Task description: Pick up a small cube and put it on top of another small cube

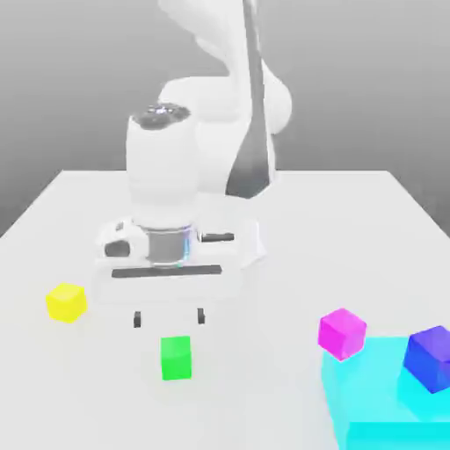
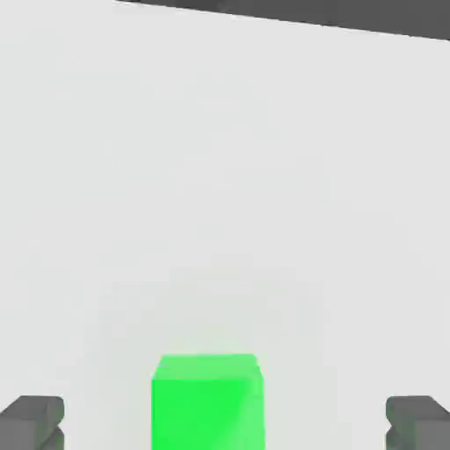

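1. Cyan platform fills the lower right corner of the exterior view, with a blue cube sitting on its right part and a magenta cube at its upper left corner
2. Low in the centre-left of the exterior view lies the small green cube, flat on the white table and well apart from the other cubes; in the hand view the same green cube sits midway between the two dark fingertips
3. Just above the green cube hangs the gripper, jaws spread wide and holding nothing, one dark tip on each side of the cube and neither touching it
4. At the middle left of the exterior view rests a yellow cube, alone on the table
5. Behind it all, the white arm rises through the upper centre of the frame against a grey backdrop
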`<move>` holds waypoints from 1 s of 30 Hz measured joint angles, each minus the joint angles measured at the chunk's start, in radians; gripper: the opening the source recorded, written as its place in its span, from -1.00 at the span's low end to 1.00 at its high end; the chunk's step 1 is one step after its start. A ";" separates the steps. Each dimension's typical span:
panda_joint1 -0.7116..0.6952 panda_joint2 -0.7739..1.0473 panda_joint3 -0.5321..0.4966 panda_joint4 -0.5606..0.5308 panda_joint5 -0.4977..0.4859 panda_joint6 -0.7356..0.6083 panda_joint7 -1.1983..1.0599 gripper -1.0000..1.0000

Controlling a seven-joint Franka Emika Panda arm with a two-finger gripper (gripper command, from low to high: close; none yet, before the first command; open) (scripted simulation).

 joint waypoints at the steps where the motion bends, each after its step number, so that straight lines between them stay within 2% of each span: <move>1: -0.006 0.037 0.012 0.003 0.026 0.029 -0.020 0.00; 5: -0.077 0.181 0.099 0.029 0.096 0.145 -0.075 0.00; 6: -0.092 0.214 0.116 0.035 0.102 0.171 -0.080 -1.00; 13: -0.100 0.221 0.122 0.036 0.099 0.176 -0.078 -1.00; 15: -0.077 0.168 0.097 0.026 0.087 0.134 -0.068 -1.00; 20: -0.051 -0.007 0.044 -0.008 -0.015 -0.007 0.007 -1.00; 30: 0.193 -0.023 0.161 0.230 -0.042 -0.265 0.403 -1.00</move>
